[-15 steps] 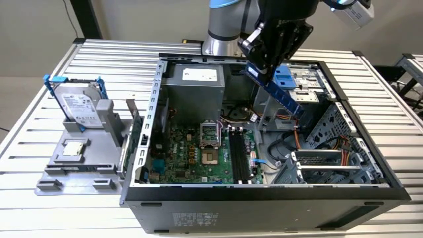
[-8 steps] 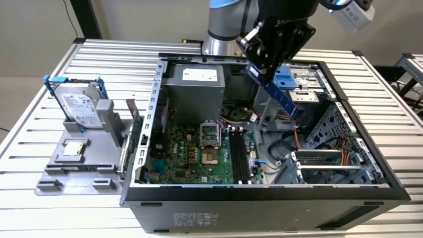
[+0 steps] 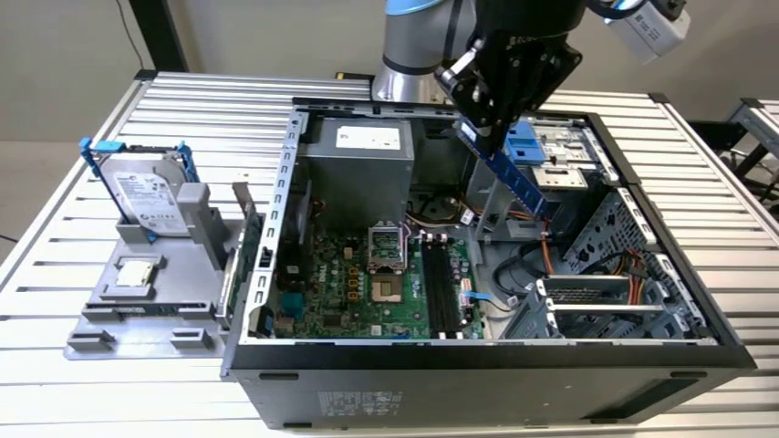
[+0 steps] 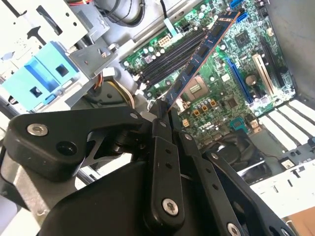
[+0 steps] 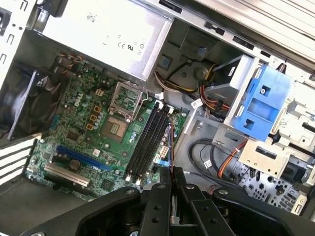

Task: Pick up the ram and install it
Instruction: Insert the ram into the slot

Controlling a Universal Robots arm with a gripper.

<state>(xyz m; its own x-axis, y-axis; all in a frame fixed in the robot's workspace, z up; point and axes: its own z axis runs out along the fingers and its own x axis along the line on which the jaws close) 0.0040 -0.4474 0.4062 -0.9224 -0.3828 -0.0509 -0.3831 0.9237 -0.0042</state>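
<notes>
My gripper [image 4: 165, 109], clenched on one end of the ram [image 4: 201, 55]: in the second wrist view the black fingers [image 4: 161, 130] press on both flat faces of the stick, which juts away from them, dark chips in a row along its board. In the first wrist view the ram [image 5: 170, 147] appears edge-on as a thin line rising from between my fingertips. In the exterior view the ram [image 3: 517, 182] hangs tilted in the air inside the open computer case [image 3: 487, 356], one end held, the other pointing down toward the exterior view's right. Below it, not touching it, the long black memory slots [image 5: 147, 140] lie side by side on the green motherboard [image 5: 78, 128], next to the square processor socket [image 5: 116, 129]. Beyond these sit the grey power supply [image 3: 359, 155] and a blue drive bracket [image 3: 524, 146]. Outside the case, toward the exterior view's left, a hard drive [image 3: 152, 196] with blue rails stands upright in a grey holder [image 3: 146, 301] on the slatted table [image 3: 219, 91]
</notes>
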